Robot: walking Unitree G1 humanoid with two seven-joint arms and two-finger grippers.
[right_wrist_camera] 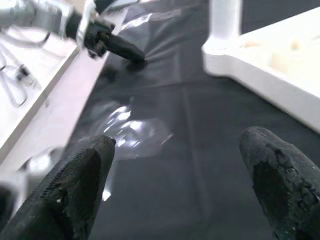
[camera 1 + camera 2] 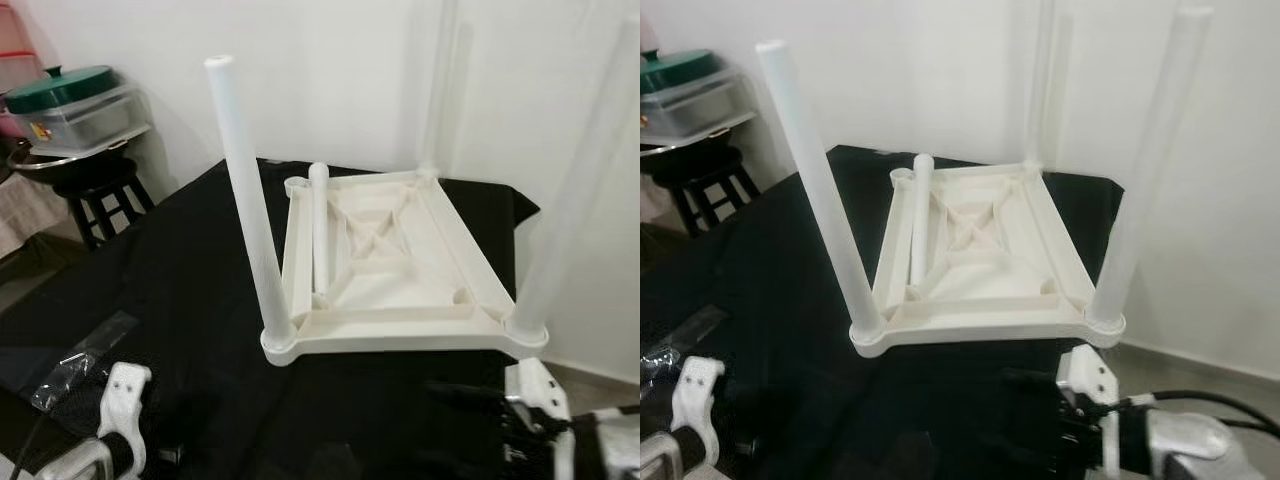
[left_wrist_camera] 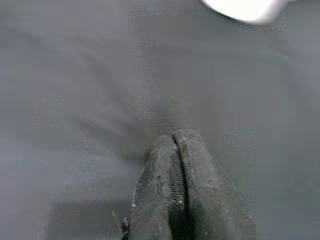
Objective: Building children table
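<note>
A white plastic tabletop [image 2: 400,325] lies upside down on the black cloth. Three white legs stand in its corners: front left [image 2: 245,200], front right [image 2: 575,190] and back right [image 2: 436,90]. A fourth leg [image 2: 319,230] rests loose inside the frame, leaning up beside the bare back-left socket [image 2: 294,185]. My left gripper [image 3: 174,137] is shut with nothing in it and hovers low over the cloth, short of the front-left corner. My right gripper [image 1: 177,140] is open well above the cloth in front of the table's near edge, its fingers [image 1: 82,182] wide apart around nothing.
A clear plastic bag [image 2: 85,360] lies on the cloth near my left wrist [image 2: 122,400]. At the far left a dark stool [image 2: 100,195] carries a green-lidded container [image 2: 75,100]. A white wall stands close behind and to the right.
</note>
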